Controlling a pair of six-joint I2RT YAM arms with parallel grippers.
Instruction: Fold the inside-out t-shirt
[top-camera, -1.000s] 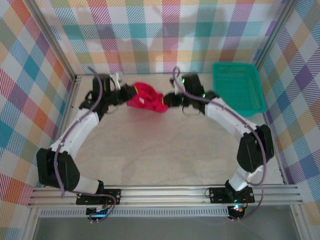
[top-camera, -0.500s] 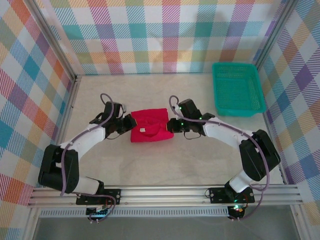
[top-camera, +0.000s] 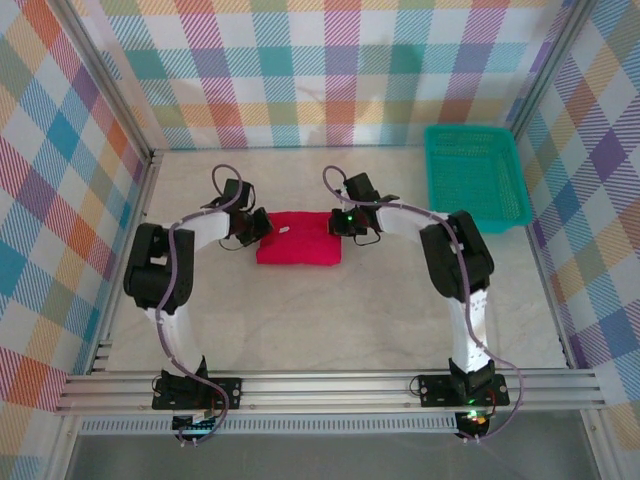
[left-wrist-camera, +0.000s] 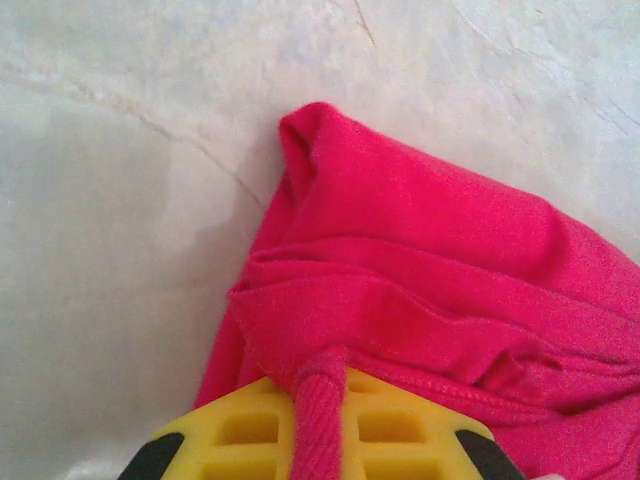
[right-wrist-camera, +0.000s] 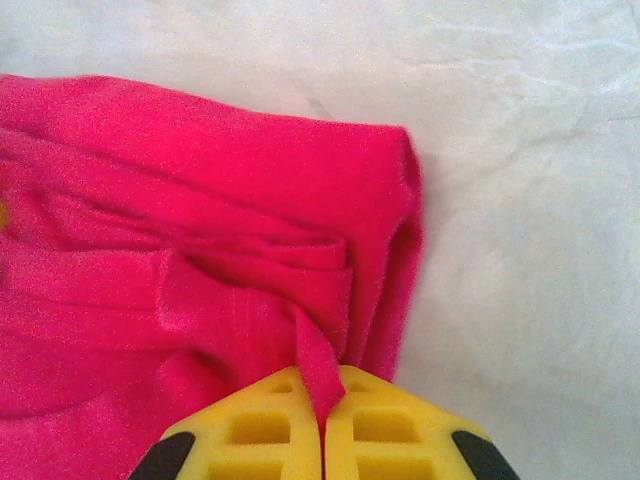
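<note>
**Red shirt pinched at both ends**

The table (top-camera: 300, 310) carried a teal basket (top-camera: 476, 178). The shirt (top-camera: 298, 240) lay to the left of the basket, well apart from it, bunched into a flat oblong.

From above, the left gripper (top-camera: 258, 227) met the shirt's edge farther from the basket, and the right gripper (top-camera: 337, 222) met the nearer edge. The jaws were too small to read there.

The wrist views settled it. The left gripper (left-wrist-camera: 318, 440) was clamped on a rolled ridge of cloth, and the right gripper (right-wrist-camera: 322, 440) on a thin fold.

Each wrist view cut the shirt (left-wrist-camera: 430, 270) off at the frame edge. A small white tag (top-camera: 284, 231) showed from above.
</note>
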